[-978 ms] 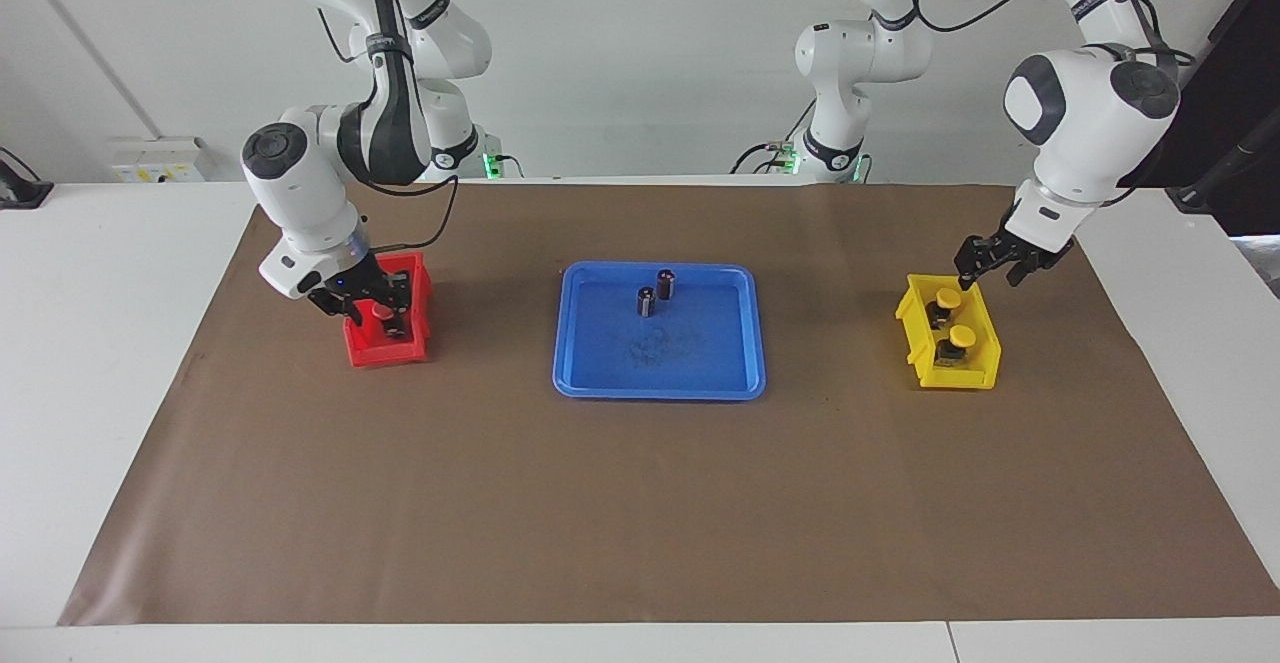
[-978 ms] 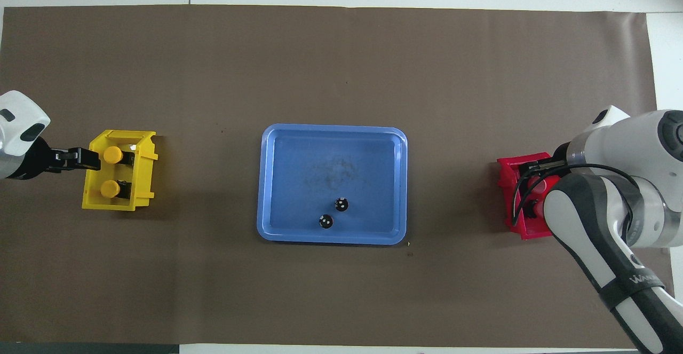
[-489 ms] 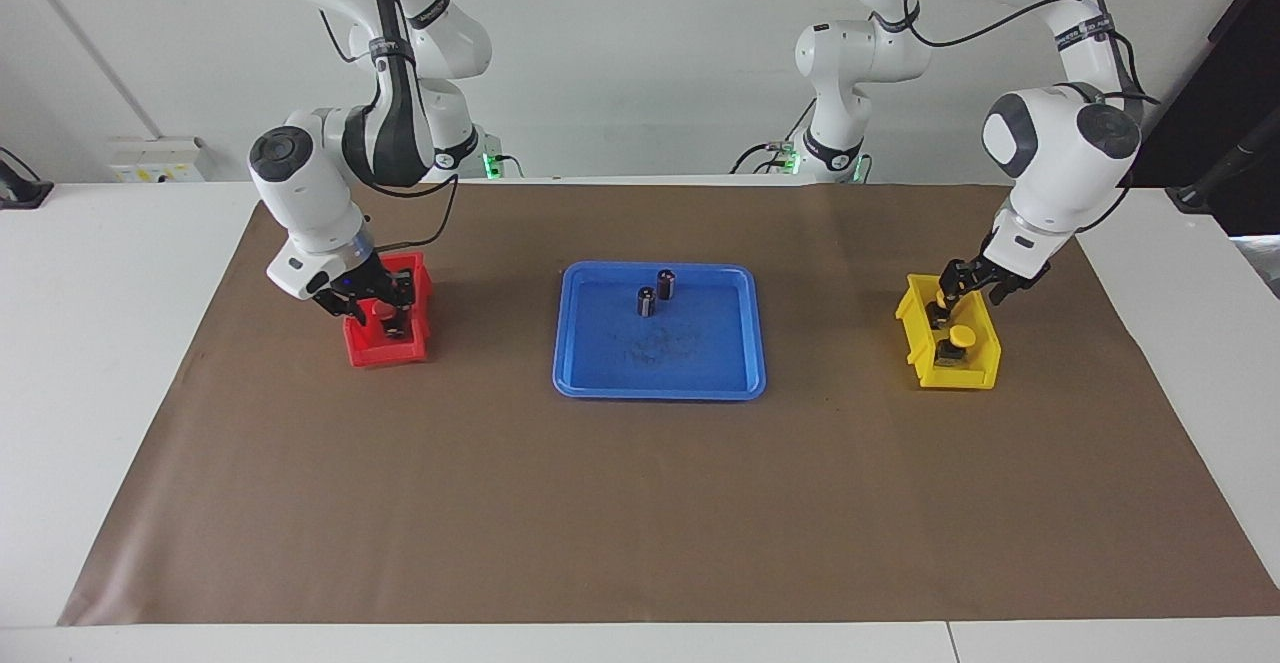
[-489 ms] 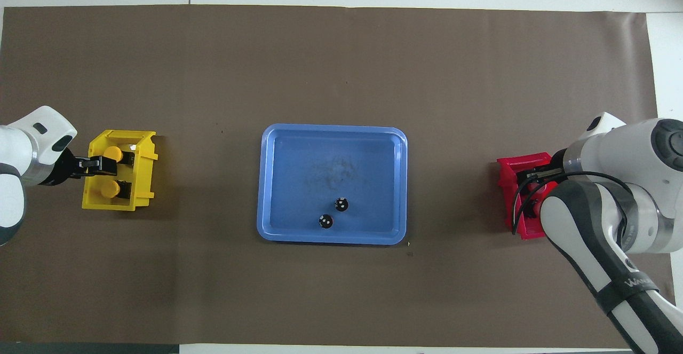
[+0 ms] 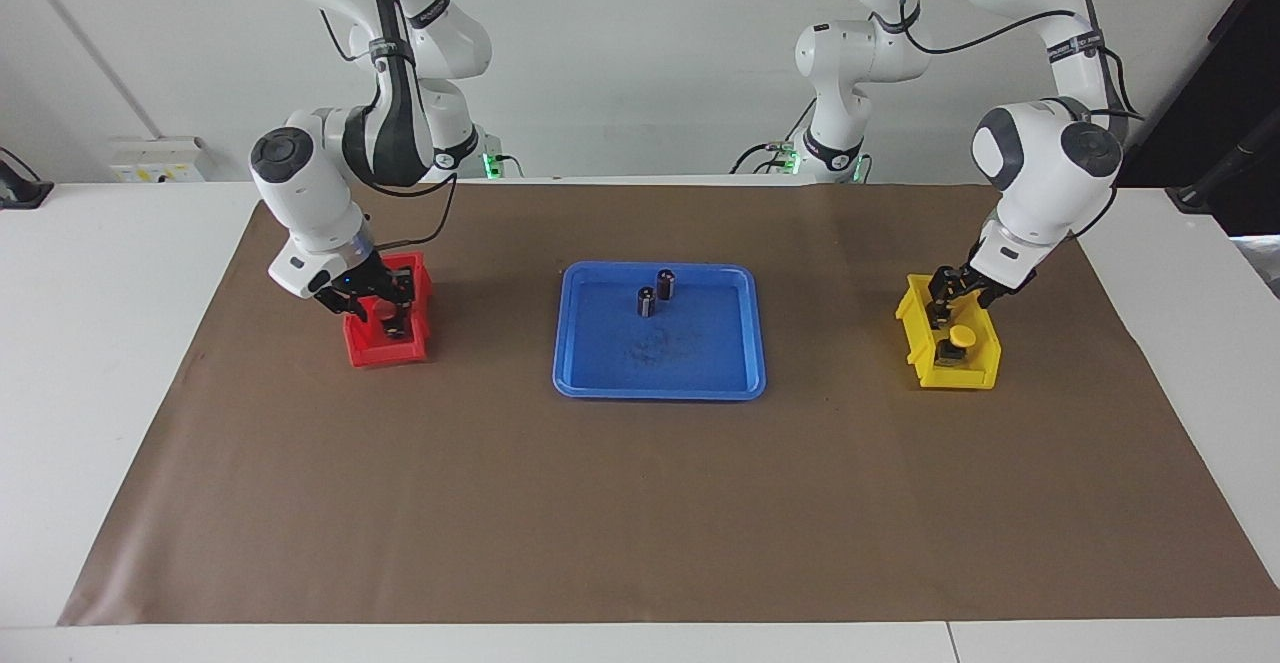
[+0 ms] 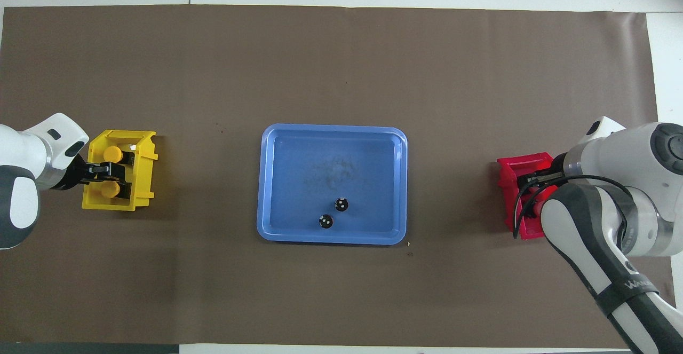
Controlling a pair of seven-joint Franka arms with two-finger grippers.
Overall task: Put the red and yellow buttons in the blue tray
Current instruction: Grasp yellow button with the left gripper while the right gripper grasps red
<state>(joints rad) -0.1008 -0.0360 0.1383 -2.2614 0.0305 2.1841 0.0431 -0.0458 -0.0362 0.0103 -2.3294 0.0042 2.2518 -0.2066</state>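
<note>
1. Facing view, progress: nothing delivered yet. No coloured cap in the blue tray (image 5: 660, 389), lying mid-bench between the two bins.
2. Right hand (image 5: 376, 309) down inside the red bin (image 5: 416, 347), toward the right arm's end of the bench, still open over a red button (image 5: 383, 313). Fairly wide, not gripping yet. No second red cap made out beneath the hand.
3. Left hand (image 5: 946, 295) lowered into the yellow bin (image 5: 966, 376), toward the left arm's end, over the yellow button nearer to the robots and hiding it. Grip likewise open, holding nothing. Other yellow button (image 5: 960, 336) plainly resting in the bin, untouched.
4. Judged left to do: all four lifts, carries and releases.
5. Around: two dark cylinders (image 5: 647, 301) upright in the tray, close to its robot-side rim, worth avoiding at release. Brown mat (image 5: 640, 503) under everything, white bench (image 5: 100, 343) showing at its edges.
6. Overhead view: tray (image 6: 332, 128) holding only the cylinders (image 6: 341, 204). Both yellow caps inside the yellow bin (image 6: 145, 167), the farther one (image 6: 112, 154) bare, the nearer one (image 6: 110, 189) partly under the left hand (image 6: 106, 175).
7. Red bin (image 6: 511, 165) largely covered by the right arm, its contents and the right hand not readable from above.
8. Nothing on the mat between either bin and the tray, so only bin walls and tray rim to get over.
</note>
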